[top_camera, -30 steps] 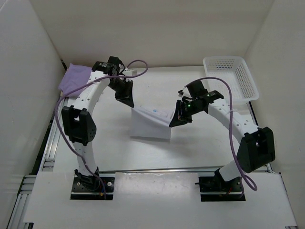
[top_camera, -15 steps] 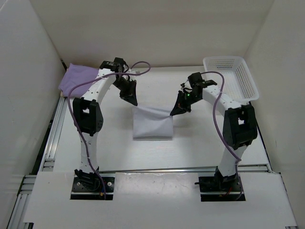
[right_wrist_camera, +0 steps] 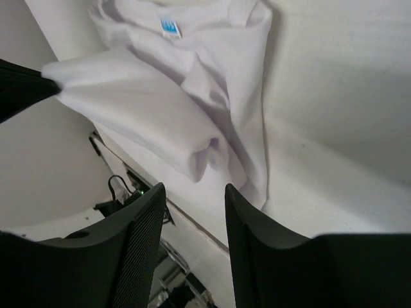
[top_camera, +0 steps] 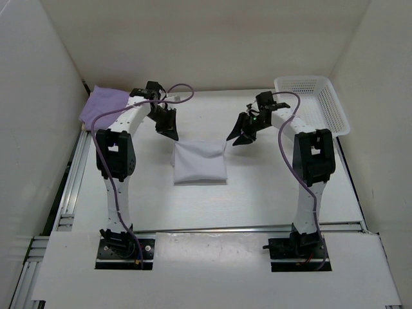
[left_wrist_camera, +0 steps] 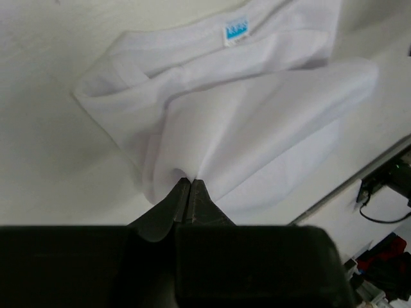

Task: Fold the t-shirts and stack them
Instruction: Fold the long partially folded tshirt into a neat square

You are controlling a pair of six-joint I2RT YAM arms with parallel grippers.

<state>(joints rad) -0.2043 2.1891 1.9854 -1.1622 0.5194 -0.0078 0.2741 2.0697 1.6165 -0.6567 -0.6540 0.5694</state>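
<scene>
The left end effector (left_wrist_camera: pixel 190 187) is pinching the white t-shirt (top_camera: pixel 199 164) at its 11 o'clock corner, probably tensioning the fold at the centre of the table (top_camera: pixel 270 190). The right end effector (top_camera: pixel 239 137) is hovering near 1 o'clock, jaws spread and empty. The lavender t-shirt (top_camera: pixel 102 103) is lying at 10 o'clock.

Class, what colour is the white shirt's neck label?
The label is blue; left wrist view shows it best.

R gripper (top_camera: pixel 237 138) released shirt (top_camera: pixel 200 164) (folded) —
</scene>
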